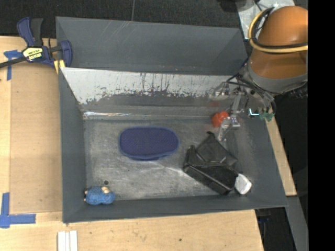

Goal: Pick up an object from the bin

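Just beside the fingers [229, 127] sits a small, round orange-red thing [218, 118]; their spread I cannot tell.

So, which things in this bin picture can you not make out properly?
Camera view, all four:
- Small orange-red thing at the right back: tiny and close against the claw, which may cover part of it; kind and contact unclear.
- Black thing at the right front: too dark; one item or several, unclear.
- White piece at its end: attached or separate, unclear.
- Small blue thing in the left front corner: too small to name.
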{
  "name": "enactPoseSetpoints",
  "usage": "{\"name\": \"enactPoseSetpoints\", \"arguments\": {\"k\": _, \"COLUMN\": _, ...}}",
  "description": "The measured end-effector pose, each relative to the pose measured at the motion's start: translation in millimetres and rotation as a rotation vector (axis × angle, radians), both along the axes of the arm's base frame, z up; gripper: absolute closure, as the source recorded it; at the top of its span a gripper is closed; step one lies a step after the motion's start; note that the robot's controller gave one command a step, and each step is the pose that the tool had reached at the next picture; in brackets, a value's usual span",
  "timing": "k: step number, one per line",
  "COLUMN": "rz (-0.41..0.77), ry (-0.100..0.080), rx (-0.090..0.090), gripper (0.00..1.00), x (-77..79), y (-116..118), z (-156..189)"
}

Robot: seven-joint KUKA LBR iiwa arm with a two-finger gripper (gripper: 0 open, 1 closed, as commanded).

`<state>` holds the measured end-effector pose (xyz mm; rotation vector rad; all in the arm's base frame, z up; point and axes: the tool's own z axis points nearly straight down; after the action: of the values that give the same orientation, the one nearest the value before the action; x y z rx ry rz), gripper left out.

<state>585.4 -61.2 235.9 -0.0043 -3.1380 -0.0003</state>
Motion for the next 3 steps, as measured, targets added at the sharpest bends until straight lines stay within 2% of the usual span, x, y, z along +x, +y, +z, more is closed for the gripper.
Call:
{"name": "enactPoseSetpoints", "arguments": {"k": 1, "rz": 0.023, "ry": -0.026, "rx": -0.002, "gripper": 0.0, "x": -36.1, "y": -36, "z": -116}}
{"name": "enactPoseSetpoints", "arguments": {"k": 2, "rz": -0.19, "ry": -0.005, "rx": 0.0, "gripper": 0.0, "x": -91.5, "y": -17, "z": -103}}
{"name": "enactPoseSetpoints", "arguments": {"k": 3, "rz": -0.369, "ry": -0.009, "rx": -0.002, "gripper": 0.0, "x": -96.6, "y": -34, "z": -94}}
